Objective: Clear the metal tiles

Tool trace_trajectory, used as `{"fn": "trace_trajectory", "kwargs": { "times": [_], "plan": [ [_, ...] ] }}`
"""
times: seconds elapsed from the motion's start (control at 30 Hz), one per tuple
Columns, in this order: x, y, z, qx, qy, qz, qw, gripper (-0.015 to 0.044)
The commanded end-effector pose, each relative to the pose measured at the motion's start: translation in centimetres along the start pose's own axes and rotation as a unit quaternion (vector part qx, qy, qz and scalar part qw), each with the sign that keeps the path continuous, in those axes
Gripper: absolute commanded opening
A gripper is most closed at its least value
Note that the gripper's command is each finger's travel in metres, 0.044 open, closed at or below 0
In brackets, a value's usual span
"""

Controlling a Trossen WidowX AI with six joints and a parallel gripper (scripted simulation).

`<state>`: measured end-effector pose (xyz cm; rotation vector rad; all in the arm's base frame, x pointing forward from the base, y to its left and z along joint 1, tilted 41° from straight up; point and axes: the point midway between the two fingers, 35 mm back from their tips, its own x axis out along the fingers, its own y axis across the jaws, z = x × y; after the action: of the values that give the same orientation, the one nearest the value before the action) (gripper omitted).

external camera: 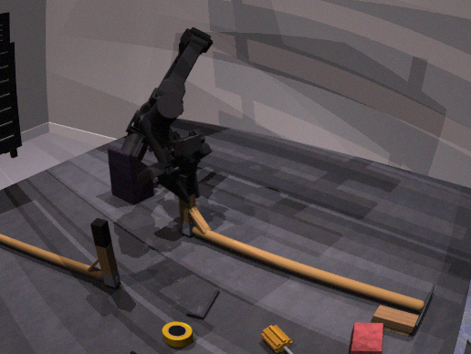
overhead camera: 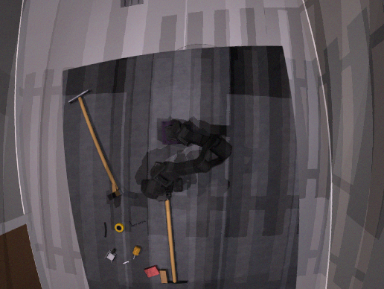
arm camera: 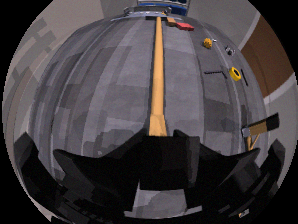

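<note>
My gripper (overhead camera: pixel 168 194) (external camera: pixel 188 193) (arm camera: pixel 160 132) is shut on the upright grip of the long scraper (overhead camera: pixel 170 238) (external camera: pixel 292 266) (arm camera: pixel 158 75). Its wooden pole stretches away from the arm, low over the table. Its thin dark blade (external camera: pixel 425 306) is beside a wooden block (overhead camera: pixel 164 276) (external camera: pixel 395 319) (arm camera: pixel 171 22); I cannot tell whether they touch. In the wrist view a pale plate edge (arm camera: pixel 145 14) and the blue catch box (arm camera: pixel 175 7) show at the very top. The metal tiles are too small or hidden to make out.
A second long tool (overhead camera: pixel 94 139) (external camera: pixel 46 256) with a T-shaped head lies to the side. A red block (overhead camera: pixel 151 271) (external camera: pixel 367 338) (arm camera: pixel 184 27) is near the wooden block. A yellow tape roll (overhead camera: pixel 115 228) (external camera: pixel 178 341), an orange piece (overhead camera: pixel 137 250) (arm camera: pixel 207 43) and small hardware lie beside the pole.
</note>
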<state>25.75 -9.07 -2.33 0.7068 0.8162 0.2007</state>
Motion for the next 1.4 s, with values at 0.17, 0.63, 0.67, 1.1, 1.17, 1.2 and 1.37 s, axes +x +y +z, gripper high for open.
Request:
{"fn": "trace_trajectory", "kwargs": {
  "times": [0.17,0.63,0.67,1.1,1.17,1.2,1.37],
  "plan": [
    [0.1,0.3,0.7,-0.006,-0.005,0.000,1.000,0.0000],
    [0.8,0.4,1.9,-0.008,-0.004,0.000,1.000,0.0000],
    [0.9,0.4,2.0,-0.008,-0.004,0.000,1.000,0.0000],
    [1.9,0.7,3.6,-0.010,-0.003,0.001,1.000,0.0000],
    [2.1,0.7,3.9,-0.010,-0.003,0.001,1.000,0.0000],
    [2.2,0.7,4.0,-0.011,-0.003,0.001,1.000,0.0000],
    [2.6,0.8,4.7,-0.011,-0.003,0.002,1.000,0.0000]
  ]
}}
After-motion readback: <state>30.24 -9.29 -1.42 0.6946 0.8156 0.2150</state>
